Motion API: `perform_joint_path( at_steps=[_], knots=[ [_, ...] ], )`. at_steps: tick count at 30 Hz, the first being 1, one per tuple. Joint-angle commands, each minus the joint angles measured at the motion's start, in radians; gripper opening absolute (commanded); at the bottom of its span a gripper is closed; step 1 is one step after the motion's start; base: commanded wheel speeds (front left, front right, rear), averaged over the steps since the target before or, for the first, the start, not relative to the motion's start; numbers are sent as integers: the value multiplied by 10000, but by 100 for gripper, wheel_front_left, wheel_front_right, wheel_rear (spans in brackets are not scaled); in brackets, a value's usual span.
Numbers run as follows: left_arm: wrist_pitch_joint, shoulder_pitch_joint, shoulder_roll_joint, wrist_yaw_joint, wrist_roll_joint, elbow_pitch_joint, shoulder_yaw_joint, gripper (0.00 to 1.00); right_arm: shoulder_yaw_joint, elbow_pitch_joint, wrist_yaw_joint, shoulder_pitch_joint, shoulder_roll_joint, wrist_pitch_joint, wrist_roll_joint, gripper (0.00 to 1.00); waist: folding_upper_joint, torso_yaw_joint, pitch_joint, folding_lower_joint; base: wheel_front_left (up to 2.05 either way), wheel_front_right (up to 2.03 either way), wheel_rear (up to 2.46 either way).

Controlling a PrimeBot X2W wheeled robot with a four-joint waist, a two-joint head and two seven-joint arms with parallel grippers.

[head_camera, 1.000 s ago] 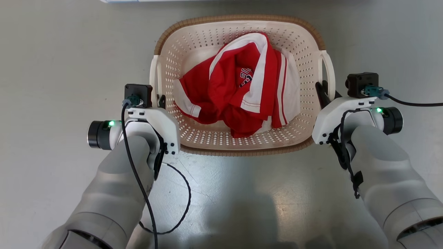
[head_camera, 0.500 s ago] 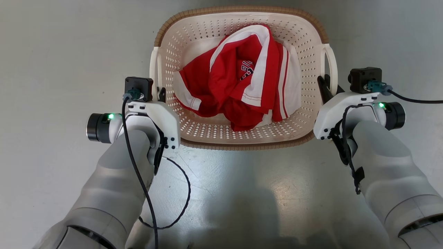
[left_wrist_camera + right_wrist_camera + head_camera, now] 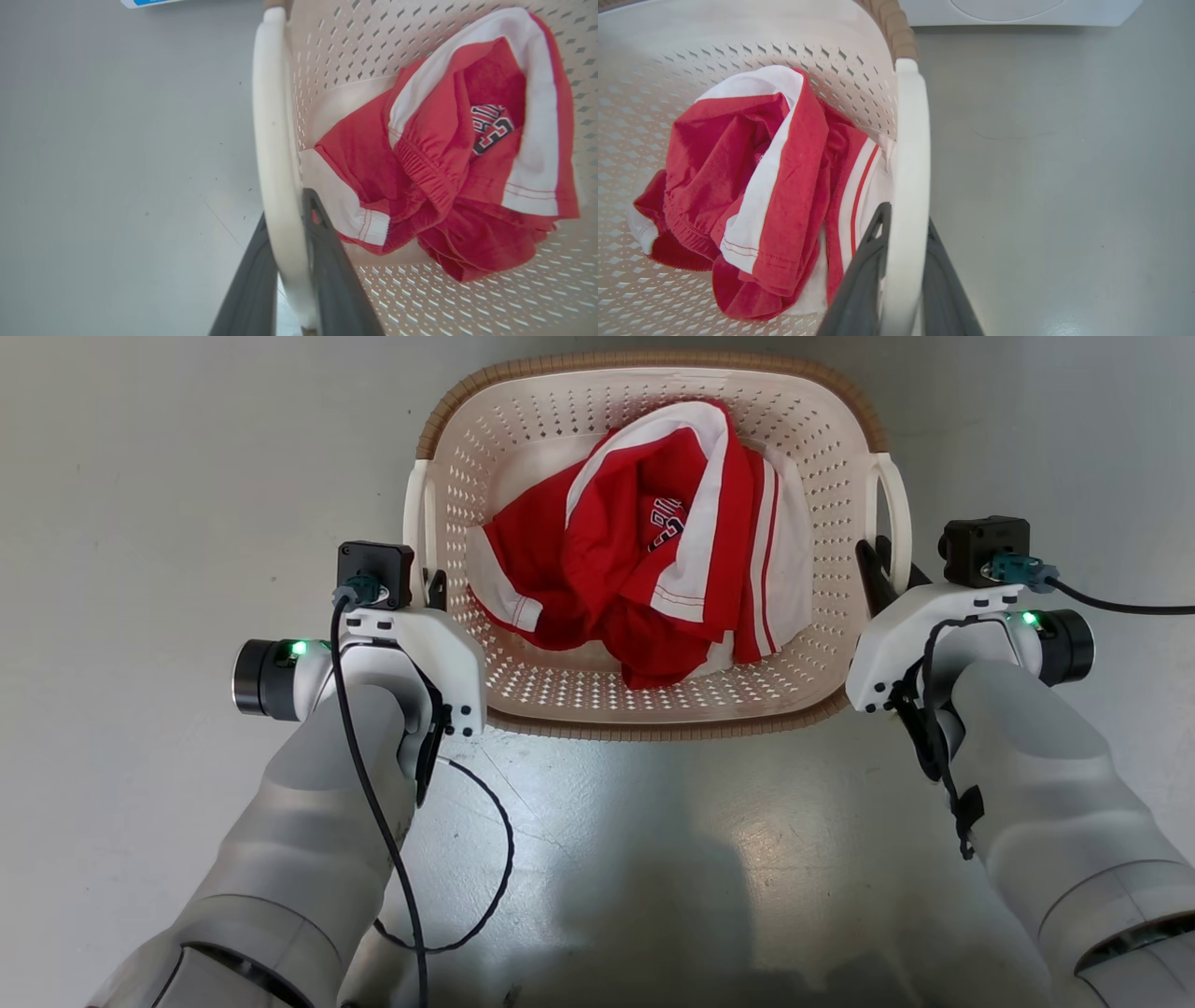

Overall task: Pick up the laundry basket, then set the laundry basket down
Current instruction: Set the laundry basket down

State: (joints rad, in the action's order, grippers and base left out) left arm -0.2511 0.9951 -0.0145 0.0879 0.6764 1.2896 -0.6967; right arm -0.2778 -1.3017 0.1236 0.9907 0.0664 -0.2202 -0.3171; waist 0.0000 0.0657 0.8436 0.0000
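Head view, items as found:

1. Basket (image 3: 653, 732): cream, perforated walls, brown woven-look rim, a cream loop handle on each short side. Centred ahead of the robot, between the two grippers, over the grey floor (image 3: 168, 476). Whether its base rests on the floor cannot be told.

2. Garment (image 3: 644, 569): red with white bands and a dark lettered patch, crumpled in the basket's middle and leaning toward its right wall.

3. Left gripper (image 3: 432, 588): at the basket's left side, fingers pointing away from the robot. In the left wrist view its two dark fingers straddle the left handle (image 3: 273, 140), one outside and one inside, both pressed against it: closed on the handle.

4. Right gripper (image 3: 873, 565): at the basket's right side, level with the left one. In the right wrist view its fingers flank the right handle (image 3: 911, 140), inner finger next to the garment, outer finger on the floor side, both touching the cream loop: closed on the handle.

5. Cable (image 3: 499, 868): black, looping beside the left forearm.

6. Appliance (image 3: 1017, 11): white, at the floor's far edge in the right wrist view, close beyond the basket.
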Motion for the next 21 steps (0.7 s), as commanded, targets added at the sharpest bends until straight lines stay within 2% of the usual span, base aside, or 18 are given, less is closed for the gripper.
perform_joint_path(
  at_steps=[1,3,4,5,6,8,21],
  knots=[
    [-101,76,-370,135,0,5,94,16,-151,109,71,-145,-162,-222,120,24,0,-1,-8,0,0,0,0],
    [-102,59,-369,143,41,6,106,25,-161,109,71,-136,-162,-239,122,42,0,1,-13,0,0,0,0],
    [-102,50,-369,151,63,6,113,29,-160,109,71,-127,-162,-252,129,57,0,1,-14,0,0,0,0],
    [-102,41,-369,156,80,7,114,35,-159,109,71,-121,-162,-263,139,95,0,2,-15,0,0,0,0],
    [-101,35,-368,163,95,7,114,47,-162,109,71,-110,-162,-277,151,100,0,4,-18,0,0,0,0],
    [-101,7,-368,208,144,8,127,100,-155,109,71,-102,-162,-314,200,100,0,8,-41,0,0,0,0],
    [-104,-186,-452,253,286,-20,218,100,65,109,71,-178,-162,-401,362,100,0,-61,-481,0,0,0,0]
  ],
)
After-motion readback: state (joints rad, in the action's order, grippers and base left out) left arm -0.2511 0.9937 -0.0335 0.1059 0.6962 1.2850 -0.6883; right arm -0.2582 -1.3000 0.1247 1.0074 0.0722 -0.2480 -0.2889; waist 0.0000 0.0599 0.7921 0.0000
